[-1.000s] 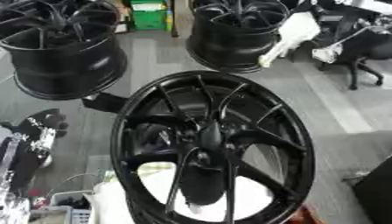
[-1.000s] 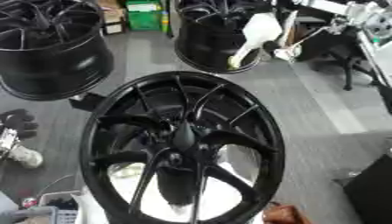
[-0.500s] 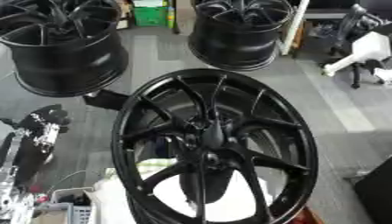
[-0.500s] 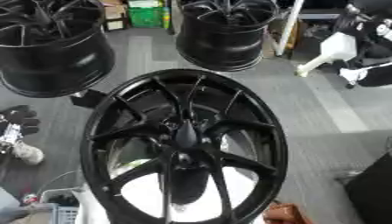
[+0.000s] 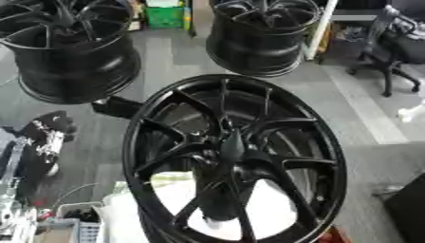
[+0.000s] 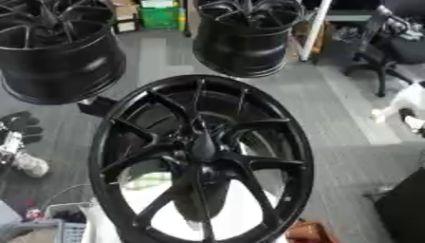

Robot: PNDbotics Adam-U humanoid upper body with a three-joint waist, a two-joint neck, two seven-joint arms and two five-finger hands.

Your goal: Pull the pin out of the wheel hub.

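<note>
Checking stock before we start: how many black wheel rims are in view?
3: near wheel centre foreground, far-left wheel and far-centre wheel on the floor behind. Others may lie outside the frame.

No text, label, brand or number can be read anywhere in these views.

Grey floor (image 5: 170,57) is seen throughout. A black office chair (image 5: 397,50) stands far right; a green crate (image 5: 164,16) sits at the back.
</note>
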